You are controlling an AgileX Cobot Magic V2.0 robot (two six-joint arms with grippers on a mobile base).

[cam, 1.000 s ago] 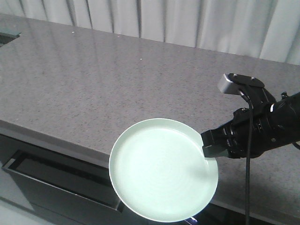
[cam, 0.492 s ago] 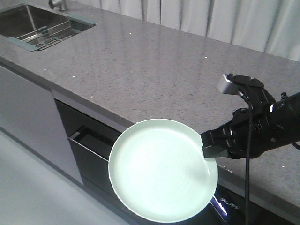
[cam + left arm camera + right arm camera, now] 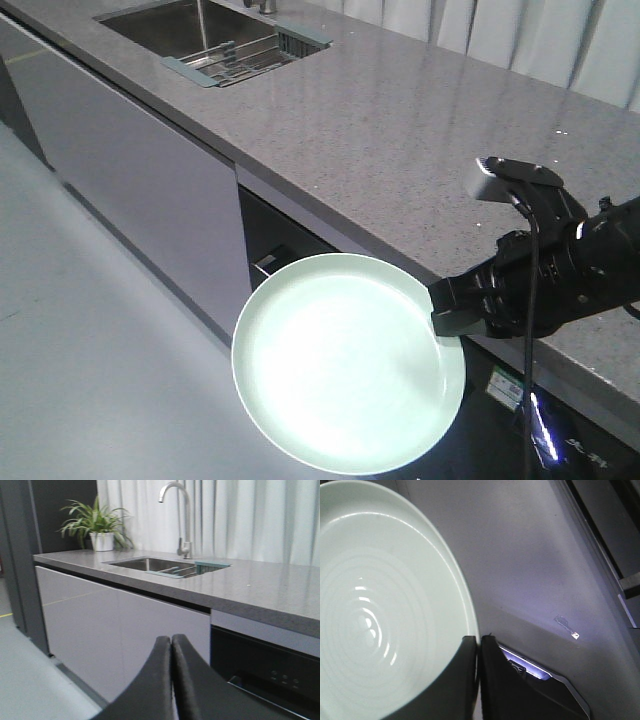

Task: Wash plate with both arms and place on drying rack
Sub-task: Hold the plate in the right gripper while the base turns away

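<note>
Change: drying rack (image 3: 240, 60) slid rightward in view; plate (image 3: 345, 365) unmoved against right gripper (image 3: 442, 318).
Plate: round, face up, jutting from fingertips.
Right gripper: clamped on rim.
Left gripper (image 3: 171, 645): closed, empty.

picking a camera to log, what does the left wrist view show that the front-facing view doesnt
Only the left wrist view shows the potted plant and the left gripper, fingers shut on nothing. Only the front-facing view shows the plate, pinched at its rim by the right gripper. Both show the countertop, the sink and the drying rack at the sink.
</note>
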